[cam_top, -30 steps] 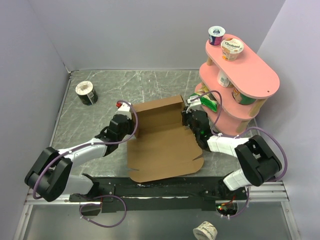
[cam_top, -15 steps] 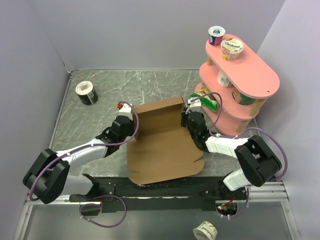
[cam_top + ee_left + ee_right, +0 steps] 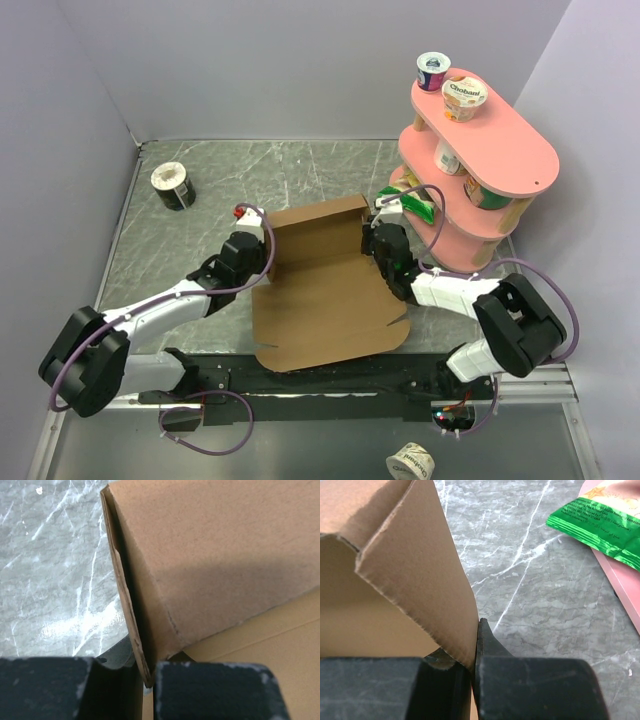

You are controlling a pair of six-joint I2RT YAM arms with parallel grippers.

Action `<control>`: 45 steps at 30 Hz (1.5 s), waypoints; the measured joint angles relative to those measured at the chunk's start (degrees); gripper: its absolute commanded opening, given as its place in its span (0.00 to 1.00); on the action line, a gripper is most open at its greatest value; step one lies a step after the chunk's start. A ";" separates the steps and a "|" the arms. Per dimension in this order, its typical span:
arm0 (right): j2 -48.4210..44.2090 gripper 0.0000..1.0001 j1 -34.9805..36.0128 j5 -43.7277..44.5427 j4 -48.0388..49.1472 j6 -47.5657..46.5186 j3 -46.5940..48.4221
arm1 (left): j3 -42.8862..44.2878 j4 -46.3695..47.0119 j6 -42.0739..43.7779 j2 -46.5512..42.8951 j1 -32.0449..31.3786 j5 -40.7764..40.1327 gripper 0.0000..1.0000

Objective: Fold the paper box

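Paper box [image 3: 325, 305] lies at bench [image 3: 300, 170] ctr between both arms: base panel flat on the surface, rear wall raised approx. upright at the far edge, front edge toward the arm bases. L end effector [image 3: 145, 672] is clenched on the box's L side flap at the rear L corner, cardboard edge pinched between its fingers [image 3: 215, 690]; R end effector [image 3: 472, 662] is clenched likewise on the R side flap at the rear R corner. Pink shelf rack [image 3: 487, 150] w/ yogurt cups [image 3: 465, 98] on top stands just R of the box, green packet [image 3: 600, 525] on a low tier, and one cup [image 3: 173, 186] lies at bench rear L, well apart.
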 measured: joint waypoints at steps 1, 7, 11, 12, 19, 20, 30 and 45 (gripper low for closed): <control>-0.20 0.00 0.02 0.09 0.00 0.13 0.00 | 0.04 -0.09 0.20 -0.22 0.00 0.00 0.01; -0.76 0.06 0.37 1.38 0.02 0.17 0.00 | 0.07 -0.39 1.14 -1.38 -0.02 1.07 0.01; -0.76 0.27 0.68 2.25 0.09 0.39 0.00 | -0.20 -0.37 1.40 -1.79 0.09 2.75 0.01; -0.76 0.29 0.68 2.36 0.11 0.81 0.00 | -0.20 -0.39 1.18 -1.79 0.22 3.21 0.01; -2.62 0.64 -0.63 3.39 -2.12 2.25 -0.26 | 2.62 -1.64 -1.64 2.49 0.85 3.08 0.01; -3.43 0.68 -1.03 3.41 -2.67 2.21 -0.72 | 3.74 -2.10 -1.84 3.65 0.90 2.89 0.01; -12.31 1.00 -2.29 -0.87 -8.46 1.88 -2.34 | 12.81 -8.11 -1.42 11.32 2.91 3.82 0.01; -22.23 1.00 -1.68 -20.74 -35.12 -6.10 13.22 | 31.76 -22.86 6.23 25.03 6.64 12.96 0.04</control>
